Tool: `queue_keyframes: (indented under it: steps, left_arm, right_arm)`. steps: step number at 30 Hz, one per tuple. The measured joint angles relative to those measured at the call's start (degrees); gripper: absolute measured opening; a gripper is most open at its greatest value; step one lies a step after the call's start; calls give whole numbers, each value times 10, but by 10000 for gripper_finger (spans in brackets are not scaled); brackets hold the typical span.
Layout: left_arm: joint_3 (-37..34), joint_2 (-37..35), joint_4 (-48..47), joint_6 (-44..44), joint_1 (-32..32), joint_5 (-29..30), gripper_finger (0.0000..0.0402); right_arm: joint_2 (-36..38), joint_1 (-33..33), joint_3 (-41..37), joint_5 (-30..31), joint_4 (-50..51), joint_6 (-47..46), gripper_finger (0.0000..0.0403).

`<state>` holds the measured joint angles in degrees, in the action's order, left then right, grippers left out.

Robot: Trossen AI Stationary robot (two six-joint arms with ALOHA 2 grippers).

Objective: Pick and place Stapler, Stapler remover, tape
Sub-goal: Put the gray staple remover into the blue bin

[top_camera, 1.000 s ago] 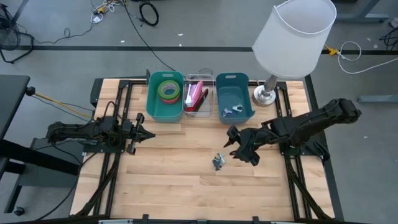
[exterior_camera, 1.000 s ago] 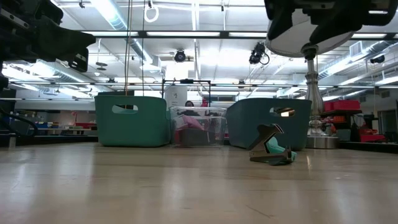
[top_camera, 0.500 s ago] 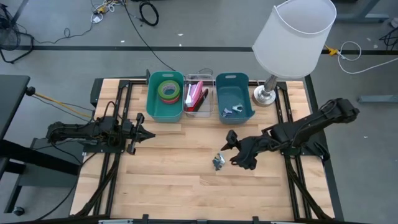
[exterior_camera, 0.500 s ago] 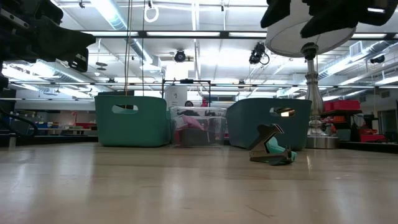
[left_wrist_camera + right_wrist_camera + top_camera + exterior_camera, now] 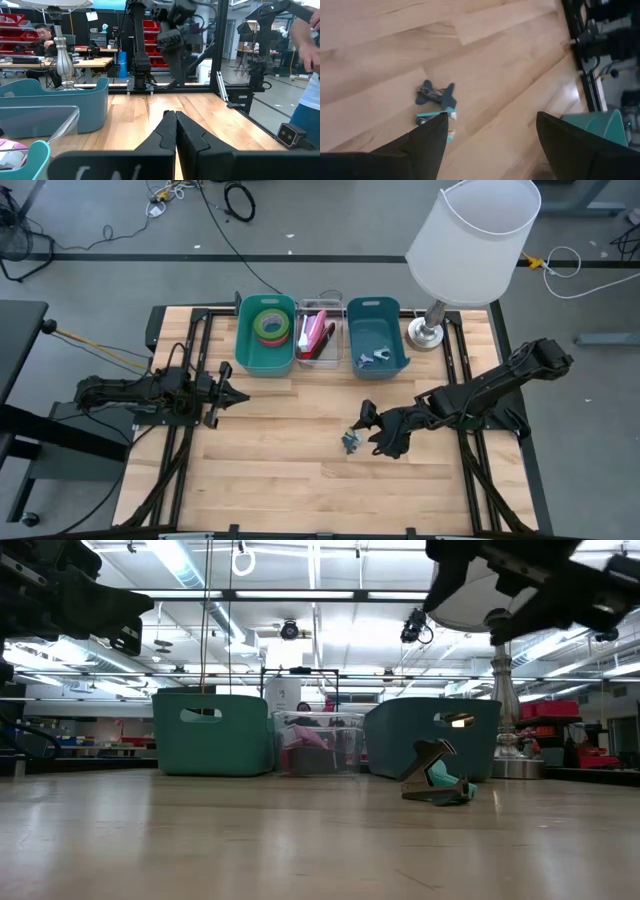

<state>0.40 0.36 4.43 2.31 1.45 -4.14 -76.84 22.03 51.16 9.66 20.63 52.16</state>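
A staple remover point(image 5: 350, 441) with teal grips and metal jaws lies on its side on the wooden table, also seen in the low view point(image 5: 437, 783) and the right wrist view point(image 5: 436, 102). My right gripper point(image 5: 370, 431) hovers open just right of it and above it; in its wrist view point(image 5: 492, 119) one finger's tip shows over the remover's edge. A green bin point(image 5: 266, 332) holds tape rolls, a clear bin point(image 5: 318, 335) holds a red stapler, and a blue bin point(image 5: 377, 348) holds another remover. My left gripper point(image 5: 226, 395) waits shut at the table's left point(image 5: 175, 131).
The three bins stand in a row at the table's far edge. A lamp point(image 5: 470, 242) with a white shade stands at the far right, its base point(image 5: 425, 332) beside the blue bin. Bare wood lies between the arms and toward the near edge. People show beyond the table.
My right gripper has moved toward the table's left and near edge, closing in on the staple remover, and stays open. The remover has not moved.
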Motion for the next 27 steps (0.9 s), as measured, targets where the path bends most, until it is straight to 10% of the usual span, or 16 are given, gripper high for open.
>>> queue_keyframes:
  steps: [27]
  left_arm:
    - [0, 0, 0, 0, 0, 0, 3]
  right_arm:
    - [0, -1, -156, -55, -211, 104, 302]
